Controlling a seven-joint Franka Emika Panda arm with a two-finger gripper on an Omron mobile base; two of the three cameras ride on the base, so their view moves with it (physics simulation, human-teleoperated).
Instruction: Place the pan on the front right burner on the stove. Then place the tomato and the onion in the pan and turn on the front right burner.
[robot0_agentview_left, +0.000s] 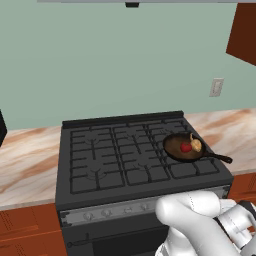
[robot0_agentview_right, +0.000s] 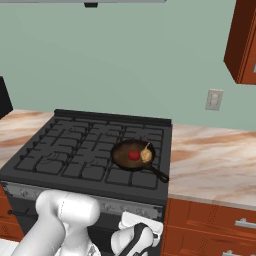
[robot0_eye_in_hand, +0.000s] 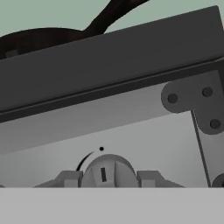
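The dark brown pan (robot0_agentview_left: 172, 146) (robot0_agentview_right: 121, 150) rests on the front right burner (robot0_agentview_left: 191, 170) (robot0_agentview_right: 136, 177) of the black stove (robot0_agentview_left: 100, 165) (robot0_agentview_right: 60, 150), its black handle (robot0_agentview_left: 220, 157) pointing right. Inside it the red tomato (robot0_agentview_left: 186, 147) (robot0_agentview_right: 133, 155) and the tan onion (robot0_agentview_left: 195, 145) (robot0_agentview_right: 146, 155) lie side by side. My gripper (robot0_eye_in_hand: 105, 177) is low at the stove's front, by the right end of the silver knob strip (robot0_agentview_right: 115, 205). Its fingertips (robot0_eye_in_hand: 70, 178) sit against both sides of a round grey knob (robot0_eye_in_hand: 105, 168).
Marble counter (robot0_agentview_left: 30, 160) (robot0_agentview_right: 215, 160) runs on both sides of the stove. Brown drawers (robot0_agentview_right: 215, 225) sit under the right counter. A wall cabinet (robot0_agentview_right: 245, 45) hangs upper right above a wall outlet (robot0_agentview_right: 214, 100). My white arm (robot0_agentview_left: 200, 220) (robot0_agentview_right: 65, 220) crosses the stove front.
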